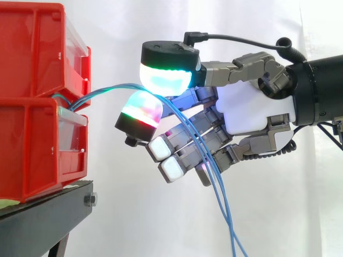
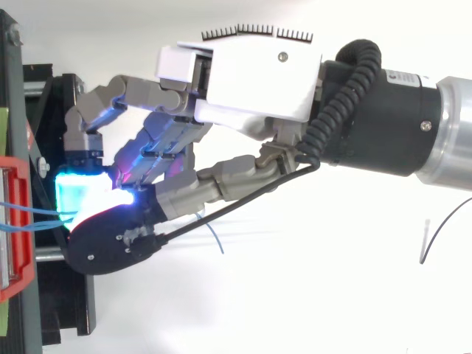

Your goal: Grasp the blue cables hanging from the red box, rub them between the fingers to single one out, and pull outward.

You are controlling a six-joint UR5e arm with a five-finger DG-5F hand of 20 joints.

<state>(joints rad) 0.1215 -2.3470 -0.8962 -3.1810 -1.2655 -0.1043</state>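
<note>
Hand [image 1: 252,107] with fingers curled, grasping the blue cables [image 1: 214,187] in a pinch between two glowing fingertips [image 1: 166,77]: the upper pad, cyan and green, sits over the strands, and a lower pad, glowing red, green and magenta, presses up from beneath. Ahead of the pinch the strands run in a shallow arc away from the hand to the red bins [image 1: 37,53], entering where the upper bin meets the lower one. Behind the pinch they pass across the remaining bent fingers, whose pads glow white, and hang down below the palm as a loose bundle. Seen from above, the hand [image 2: 258,74] lies on edge with its thumb side uppermost, and the blue cables [image 2: 33,210] show as thin lines crossing the gap between the cyan pad and the bin front. The two bins are stacked one on the other just beyond the fingertips, apart from them. Beneath the bins, lower than the hand, is the black stand [image 1: 43,219]. Behind everything hangs the white curtain [image 1: 134,225].
</note>
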